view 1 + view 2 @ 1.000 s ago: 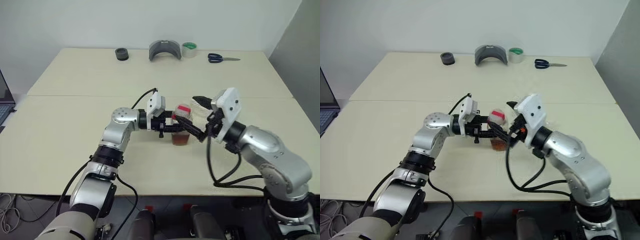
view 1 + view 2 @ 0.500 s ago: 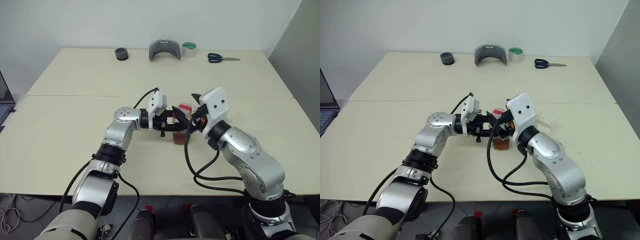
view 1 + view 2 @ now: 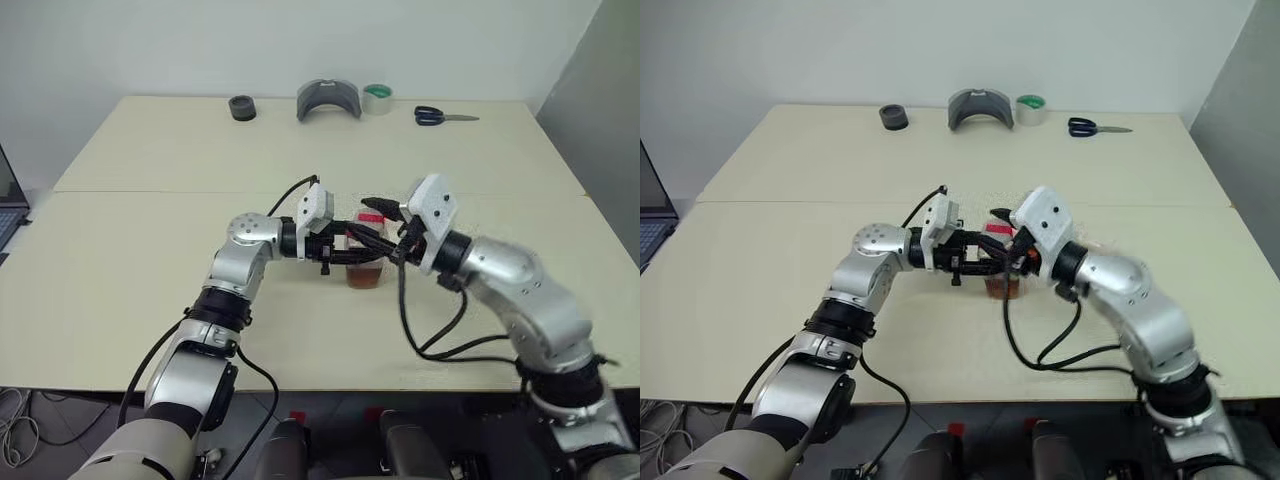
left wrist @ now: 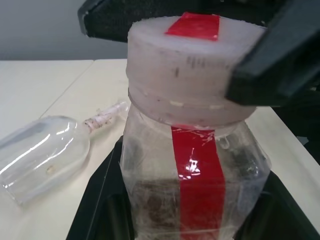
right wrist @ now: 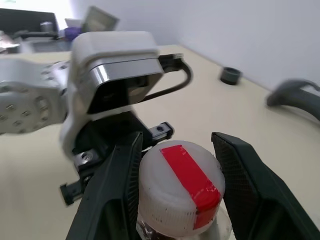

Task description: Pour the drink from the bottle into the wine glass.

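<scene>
Bottle (image 4: 192,150) body gripped by closed left fingers (image 4: 100,200); drink mostly hidden. Right fingers (image 5: 240,175) straddle its cap (image 5: 180,187), closed tight; glass (image 4: 45,155) lying at nine o'clock.

1. The bottle (image 4: 195,165) is clear, glossy plastic, faintly scuffed, with a shiny red tape strip down its side.
2. Its cap (image 5: 180,187) looks like matt, whitish plastic, speckled, with red tape across the top.
3. The wine glass (image 4: 42,150), lying beside the bottle, is smooth, colourless glass.
4. The surface (image 3: 150,260) is matt, smooth and cream.
5. The right tool (image 5: 177,195) has matt, finely textured black plastic fingers (image 5: 245,185).
</scene>
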Controlling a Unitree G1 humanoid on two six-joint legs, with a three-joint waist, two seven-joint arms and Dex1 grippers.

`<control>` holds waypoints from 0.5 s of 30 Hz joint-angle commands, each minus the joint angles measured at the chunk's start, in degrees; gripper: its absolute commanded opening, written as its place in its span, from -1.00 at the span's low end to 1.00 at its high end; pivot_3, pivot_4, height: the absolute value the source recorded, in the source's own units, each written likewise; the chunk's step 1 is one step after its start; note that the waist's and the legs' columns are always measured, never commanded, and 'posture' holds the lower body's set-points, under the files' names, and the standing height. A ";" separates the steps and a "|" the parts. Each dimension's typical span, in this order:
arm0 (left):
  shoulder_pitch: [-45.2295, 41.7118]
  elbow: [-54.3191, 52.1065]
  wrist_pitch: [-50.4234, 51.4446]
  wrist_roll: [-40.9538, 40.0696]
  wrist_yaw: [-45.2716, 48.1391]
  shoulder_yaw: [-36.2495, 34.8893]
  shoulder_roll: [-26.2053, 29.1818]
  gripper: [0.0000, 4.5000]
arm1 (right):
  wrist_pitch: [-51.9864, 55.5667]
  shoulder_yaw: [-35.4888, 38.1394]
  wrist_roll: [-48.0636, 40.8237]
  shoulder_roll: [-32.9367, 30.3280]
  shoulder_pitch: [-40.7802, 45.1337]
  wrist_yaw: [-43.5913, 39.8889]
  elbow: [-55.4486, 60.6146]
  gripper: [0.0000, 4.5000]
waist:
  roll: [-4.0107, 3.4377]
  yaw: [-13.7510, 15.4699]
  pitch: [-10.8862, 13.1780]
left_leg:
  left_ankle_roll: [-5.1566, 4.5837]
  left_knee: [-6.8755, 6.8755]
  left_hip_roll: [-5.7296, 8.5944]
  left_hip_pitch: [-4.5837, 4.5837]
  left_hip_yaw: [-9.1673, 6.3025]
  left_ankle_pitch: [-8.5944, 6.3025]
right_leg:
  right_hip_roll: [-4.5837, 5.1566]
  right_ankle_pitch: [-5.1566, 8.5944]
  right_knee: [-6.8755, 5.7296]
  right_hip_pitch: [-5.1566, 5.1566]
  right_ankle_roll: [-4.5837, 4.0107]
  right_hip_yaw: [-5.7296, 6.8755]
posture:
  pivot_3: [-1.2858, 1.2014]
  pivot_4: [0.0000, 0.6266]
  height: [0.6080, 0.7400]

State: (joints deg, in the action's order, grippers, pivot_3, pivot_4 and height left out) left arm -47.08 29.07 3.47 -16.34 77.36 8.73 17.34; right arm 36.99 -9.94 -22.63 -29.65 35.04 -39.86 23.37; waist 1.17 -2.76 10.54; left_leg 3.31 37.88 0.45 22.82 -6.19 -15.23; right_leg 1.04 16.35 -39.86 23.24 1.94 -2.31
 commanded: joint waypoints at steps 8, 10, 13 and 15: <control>-2.31 -2.29 0.84 -1.26 0.77 -1.52 0.80 -0.19 | -4.01 2.83 -0.92 -6.83 6.89 -13.23 -13.87 0.27 | -0.01 -0.28 0.04 | 0.00 0.00 0.00 0.06 -0.01 0.00 | 0.04 0.00 0.01 0.03 -0.01 -0.01 | 0.03 -0.52 1.00; -2.18 -2.19 0.80 -1.11 0.43 -1.53 0.88 -0.19 | -3.22 5.13 -0.95 -6.76 5.57 -9.87 -11.19 0.57 | -0.01 -0.28 0.04 | 0.00 0.01 0.01 0.05 0.01 0.00 | 0.08 0.00 -0.02 0.04 0.00 -0.04 | 0.03 -0.52 1.00; -2.23 -1.57 0.65 -0.66 -0.60 -1.78 0.79 -0.19 | 4.83 12.01 -5.45 -4.11 0.12 0.47 1.22 0.72 | -0.01 -0.03 0.04 | 0.00 0.01 -0.03 0.09 -0.07 0.00 | 0.09 0.00 0.00 0.04 -0.01 0.00 | 0.03 -0.52 1.00; -2.36 -1.10 0.40 -0.30 -0.97 -1.98 0.70 -0.19 | 9.07 13.56 -6.85 -1.28 -3.00 6.47 8.21 0.72 | -0.01 0.15 0.04 | 0.01 -0.01 -0.04 0.14 -0.10 0.01 | 0.13 0.00 0.00 0.07 -0.01 0.00 | 0.03 -0.52 1.00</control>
State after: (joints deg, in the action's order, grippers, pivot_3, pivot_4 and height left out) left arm -48.60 29.22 4.81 -15.73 76.37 7.32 18.47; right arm 43.50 0.69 -28.07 -31.82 32.10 -38.17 25.74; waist 1.16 -2.61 10.57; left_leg 3.32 37.89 0.41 22.95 -6.25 -15.22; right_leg 1.18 16.35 -39.86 23.32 1.94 -2.35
